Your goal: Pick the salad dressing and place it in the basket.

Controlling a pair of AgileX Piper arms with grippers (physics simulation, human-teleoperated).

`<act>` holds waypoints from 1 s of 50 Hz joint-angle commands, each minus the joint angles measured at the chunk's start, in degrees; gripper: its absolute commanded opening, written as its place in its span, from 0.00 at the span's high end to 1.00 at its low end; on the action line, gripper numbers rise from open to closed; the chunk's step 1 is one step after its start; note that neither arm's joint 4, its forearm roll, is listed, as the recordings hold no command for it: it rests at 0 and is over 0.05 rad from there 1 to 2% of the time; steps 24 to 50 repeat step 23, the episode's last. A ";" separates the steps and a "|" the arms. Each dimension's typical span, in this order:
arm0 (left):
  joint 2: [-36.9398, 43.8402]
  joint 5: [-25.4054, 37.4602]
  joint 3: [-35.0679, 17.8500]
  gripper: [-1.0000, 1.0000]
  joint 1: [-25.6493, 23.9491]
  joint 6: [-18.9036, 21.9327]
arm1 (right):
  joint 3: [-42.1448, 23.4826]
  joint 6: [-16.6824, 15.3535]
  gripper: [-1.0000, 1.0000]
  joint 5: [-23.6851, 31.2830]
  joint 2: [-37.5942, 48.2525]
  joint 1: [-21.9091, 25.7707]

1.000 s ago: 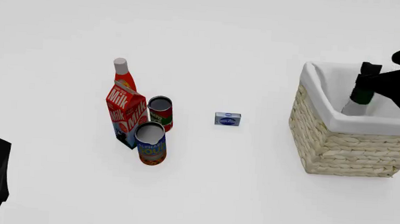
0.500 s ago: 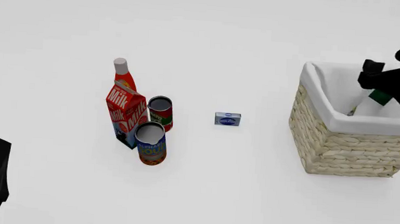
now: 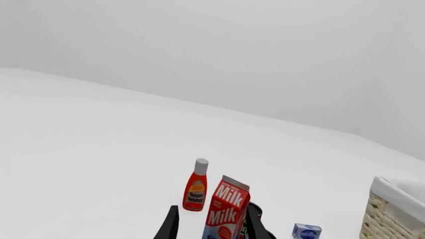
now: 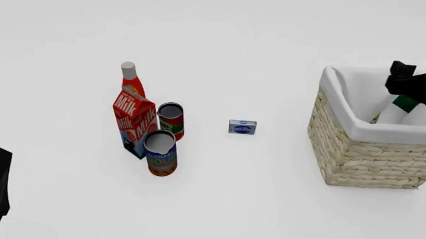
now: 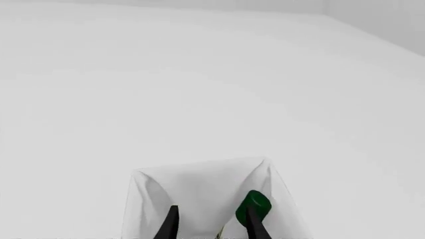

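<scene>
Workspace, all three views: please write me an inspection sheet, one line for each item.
Surface: plain white table, no marks seen.
Job's things: salad dressing leans tilted inside the basket, green cap up.
Clutter: ketchup bottle, milk carton and two cans stand grouped at left; small blue box apart, mid-table.
Grippers: right gripper open above the basket, cap beside one finger; left gripper open, holding nothing, low at near left.
Cables: nothing seen.
Surroundings: blank white background.

Bright even light, almost shadowless, sharp renders
</scene>
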 commanded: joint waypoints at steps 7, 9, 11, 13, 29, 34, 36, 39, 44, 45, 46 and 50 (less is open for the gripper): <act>0.00 -0.28 0.00 0.00 0.75 9.84 | 4.31 1.04 0.00 1.32 -7.64 1.74; 0.00 -0.36 0.00 0.00 0.80 9.96 | 4.75 1.20 0.00 1.40 -8.27 1.82; 0.00 -0.48 0.00 0.00 0.87 9.94 | 5.73 1.45 0.00 1.65 -9.83 2.00; 0.00 -0.61 0.00 0.00 0.85 10.17 | 6.86 1.83 0.00 1.67 -11.34 2.10; 0.00 -0.70 0.00 0.00 0.74 10.39 | 11.82 3.50 0.00 3.07 -18.69 2.29; 0.00 -0.70 0.00 0.00 0.74 10.39 | 11.82 3.50 0.00 3.07 -18.69 2.29; 0.00 -0.70 0.00 0.00 0.74 10.39 | 11.82 3.50 0.00 3.07 -18.69 2.29; 0.00 -0.70 0.00 0.00 0.74 10.39 | 11.82 3.50 0.00 3.07 -18.69 2.29; 0.00 -0.70 0.00 0.00 0.74 10.39 | 11.82 3.50 0.00 3.07 -18.69 2.29; 0.00 -0.70 0.00 0.00 0.74 10.39 | 11.82 3.50 0.00 3.07 -18.69 2.29; 0.00 -0.70 0.00 0.00 0.74 10.39 | 11.82 3.50 0.00 3.07 -18.69 2.29; 0.00 -0.70 0.00 0.00 0.74 10.39 | 11.82 3.50 0.00 3.07 -18.69 2.29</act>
